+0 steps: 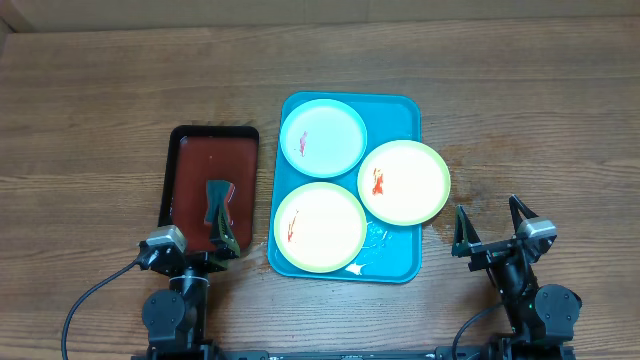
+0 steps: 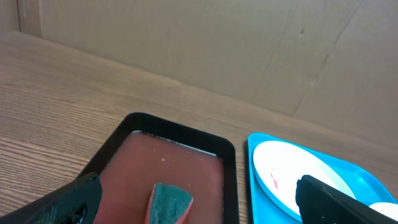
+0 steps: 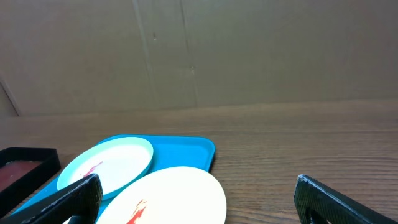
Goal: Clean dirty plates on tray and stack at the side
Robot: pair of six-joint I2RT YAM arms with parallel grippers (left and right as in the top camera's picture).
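Note:
The turquoise tray (image 1: 400,110) holds three plates with red smears. The light-blue-rimmed white plate (image 1: 322,138) is at the back left, also in the left wrist view (image 2: 286,171) and the right wrist view (image 3: 109,163). One yellow-green-rimmed plate (image 1: 404,182) overhangs the tray's right edge and shows in the right wrist view (image 3: 180,196). The other (image 1: 320,228) lies at the front left. My left gripper (image 1: 222,222) is open, over the front of the dark red tray. My right gripper (image 1: 492,222) is open and empty over bare table, right of the tray.
A dark red-brown tray (image 1: 190,165) with a black rim lies left of the turquoise tray. A green sponge (image 1: 218,195) stands in it, between my left fingers in the left wrist view (image 2: 169,204). A wet patch (image 1: 462,160) marks the table right of the turquoise tray.

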